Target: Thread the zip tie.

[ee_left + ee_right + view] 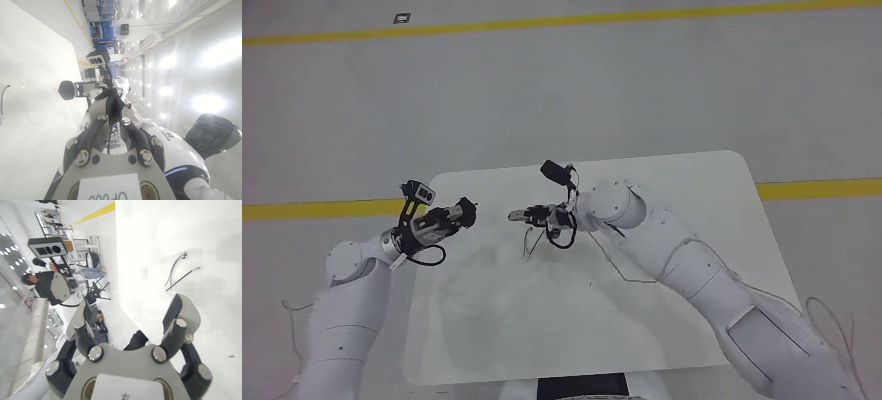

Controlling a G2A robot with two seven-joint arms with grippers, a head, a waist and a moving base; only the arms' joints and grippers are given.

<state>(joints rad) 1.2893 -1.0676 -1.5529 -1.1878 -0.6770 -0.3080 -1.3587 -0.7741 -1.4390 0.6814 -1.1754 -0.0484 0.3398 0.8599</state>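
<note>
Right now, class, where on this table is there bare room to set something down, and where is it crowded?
Bare: the table's near half, from the zip ties to the front edge, and its far right corner. Crowded: mid-table, around the zip ties and the right gripper.

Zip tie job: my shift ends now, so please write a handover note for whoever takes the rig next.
Left gripper: looks shut, nothing visible in it, above the left part of the white table.
Right gripper: open and empty, hovering just above the thin black plastic zip ties.
Zip ties: lying loose on the table near its middle, none gripped.
Done: nothing visible; no tie looks looped.
Left: pick up a tie and feed its tail through its head.
</note>
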